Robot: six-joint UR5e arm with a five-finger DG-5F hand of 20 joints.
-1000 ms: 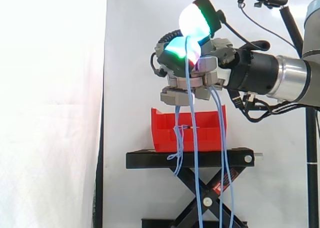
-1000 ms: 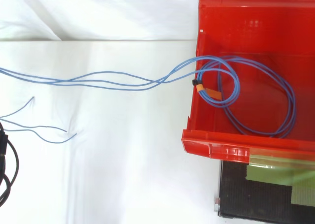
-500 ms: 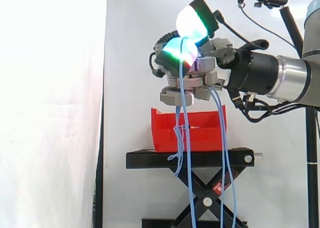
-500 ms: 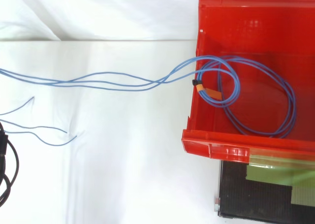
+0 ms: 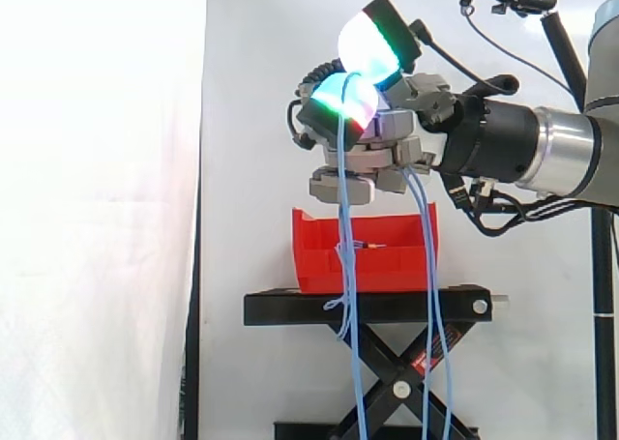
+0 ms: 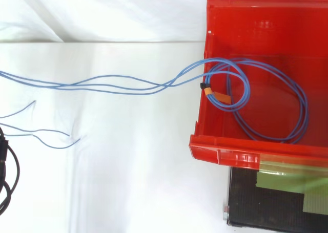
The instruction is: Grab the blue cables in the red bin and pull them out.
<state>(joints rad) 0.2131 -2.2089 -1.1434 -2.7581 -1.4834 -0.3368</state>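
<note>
Above the red bin [image 5: 387, 256], my hand [image 5: 375, 152] hangs — fingers [image 5: 340, 98] clamped on the blue cables [image 5: 345, 218], strands dangling past the black stand [image 5: 406, 308].

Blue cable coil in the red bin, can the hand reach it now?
Probably: the hand sits higher than the open red bin, nothing covers the coil, but its fingers are pinching cable strands.
</note>
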